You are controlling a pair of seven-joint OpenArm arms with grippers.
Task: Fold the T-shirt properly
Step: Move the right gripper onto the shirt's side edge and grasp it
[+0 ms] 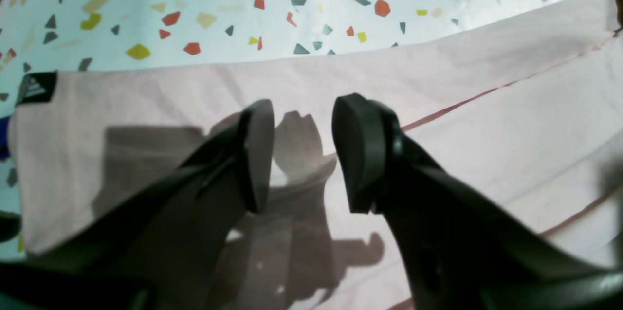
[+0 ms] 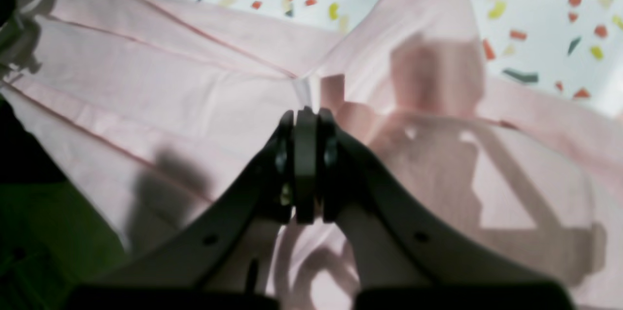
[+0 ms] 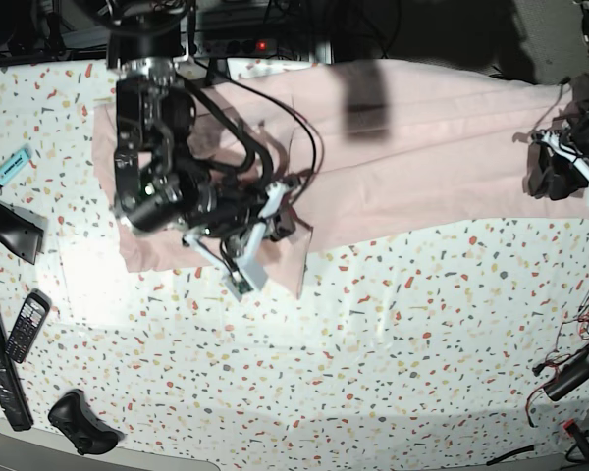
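Right gripper (image 2: 305,120) clamped on a T-shirt (image 3: 442,147) fold that rises straight ahead of its jaws. I read the long axis running sideways toward left gripper (image 1: 302,154), jaws part open, cloth flat beneath.

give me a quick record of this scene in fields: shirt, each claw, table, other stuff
shirt: pale pink T-shirt spread along the far side of the table, partly folded
left claw: open, above the shirt, holding nothing
right claw: shut on the shirt fabric
table: white speckled top
other stuff: phone and blue marker at the table's edge
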